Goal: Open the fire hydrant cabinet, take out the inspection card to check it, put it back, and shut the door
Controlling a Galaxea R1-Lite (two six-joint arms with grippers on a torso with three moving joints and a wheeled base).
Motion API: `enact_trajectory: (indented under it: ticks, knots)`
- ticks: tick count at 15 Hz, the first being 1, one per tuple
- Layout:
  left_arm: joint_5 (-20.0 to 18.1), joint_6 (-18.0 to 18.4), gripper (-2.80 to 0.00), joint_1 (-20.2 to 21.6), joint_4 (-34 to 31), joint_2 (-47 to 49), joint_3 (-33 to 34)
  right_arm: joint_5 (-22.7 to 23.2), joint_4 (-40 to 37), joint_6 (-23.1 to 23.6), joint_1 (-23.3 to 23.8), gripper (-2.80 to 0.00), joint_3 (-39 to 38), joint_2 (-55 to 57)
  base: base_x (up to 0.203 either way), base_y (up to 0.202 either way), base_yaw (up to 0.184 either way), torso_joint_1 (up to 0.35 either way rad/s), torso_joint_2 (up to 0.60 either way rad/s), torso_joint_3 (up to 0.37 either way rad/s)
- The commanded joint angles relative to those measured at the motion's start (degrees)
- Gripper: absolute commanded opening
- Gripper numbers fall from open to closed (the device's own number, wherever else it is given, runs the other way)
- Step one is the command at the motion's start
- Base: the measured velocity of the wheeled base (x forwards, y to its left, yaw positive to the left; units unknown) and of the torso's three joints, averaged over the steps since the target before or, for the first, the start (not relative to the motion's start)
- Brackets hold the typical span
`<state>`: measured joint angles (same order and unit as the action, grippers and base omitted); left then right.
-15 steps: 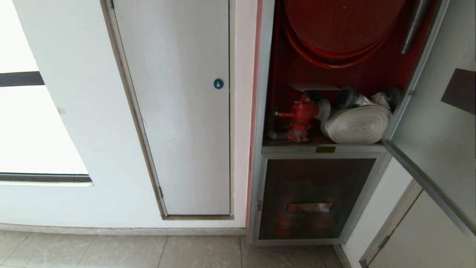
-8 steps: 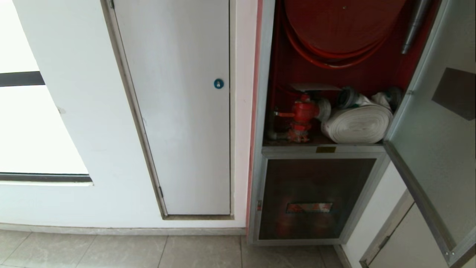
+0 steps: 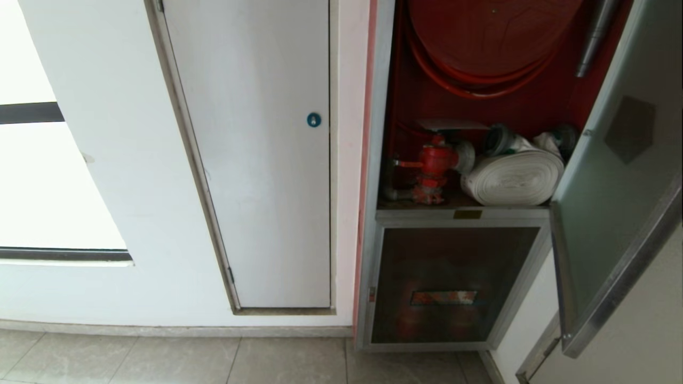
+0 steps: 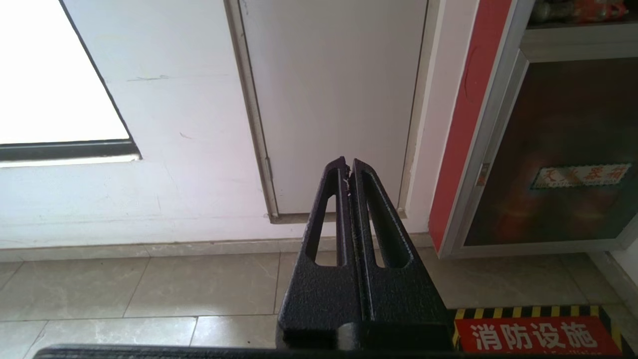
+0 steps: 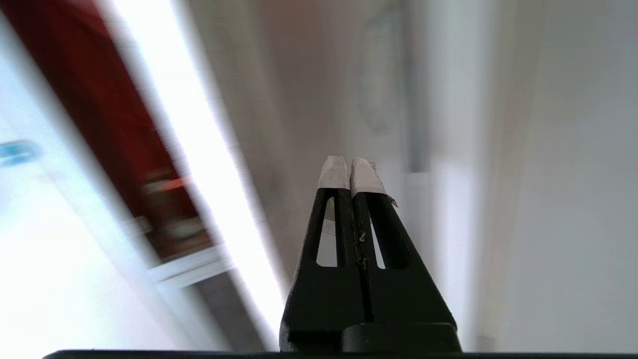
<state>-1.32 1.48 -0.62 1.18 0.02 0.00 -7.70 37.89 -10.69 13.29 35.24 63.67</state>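
Two pincers are in view, each only through its own wrist camera. Left gripper [image 4: 348, 167]: fingers pressed together, holding nothing, pointing at the foot of the white door [image 4: 334, 99]; the lower glass panel [image 4: 553, 159] of the fire hydrant cabinet [image 3: 376, 176] lies to one side of it. Right gripper [image 5: 348, 168]: white-taped fingertips [image 5: 333, 172] closed, empty, with the blurred door [image 3: 608, 181] directly beyond them. That door stands wide open. Inside the cabinet sit the red hose reel [image 3: 491, 37], red valve [image 3: 435, 160] and white rolled hose [image 3: 512, 178]. The inspection card [image 3: 451, 124] lies flat above the valve, well apart from both pincers.
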Motion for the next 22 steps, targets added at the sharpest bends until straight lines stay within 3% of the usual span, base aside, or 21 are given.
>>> enact_trajectory:
  ticks: [1, 3, 5, 10, 16, 22]
  knots:
    - [0.0, 0.02, -2.8, 0.01, 0.05, -0.02, 0.7, 0.15, 0.07, -1.65, -7.49, -2.8, 2.25, 1.51, 0.0, 0.0, 0.0, 0.0, 0.0, 0.0]
    - [0.0, 0.02, -2.8, 0.01, 0.05, 0.06, 0.7, 2.29, -0.19, -4.1, -8.51, -2.8, 6.37, 7.0, 0.0, 0.0, 0.0, 0.0, 0.0, 0.0]
    - [0.0, 0.02, -2.8, 0.01, 0.04, 0.0, 0.7, 9.41, -0.94, -5.19, -8.84, -2.8, 9.05, 10.9, 0.0, 0.0, 0.0, 0.0, 0.0, 0.0]
    - [0.0, 0.02, -2.8, 0.01, 0.05, -0.02, 0.7, 20.19, -1.09, -12.11, -10.58, -2.8, 18.78, 21.27, 0.0, 0.0, 0.0, 0.0, 0.0, 0.0]
    - [0.0, 0.02, -2.8, 0.01, 0.05, -0.02, 0.7, 21.99, -2.14, -15.0, -13.0, -2.8, 40.67, 42.79, 0.0, 0.0, 0.0, 0.0, 0.0, 0.0]
    - [0.0, 0.02, -2.8, 0.01, 0.05, -0.02, 0.7, 21.82, -10.66, -15.09, -14.41, -2.8, 64.45, 59.23, 0.0, 0.0, 0.0, 0.0, 0.0, 0.0]
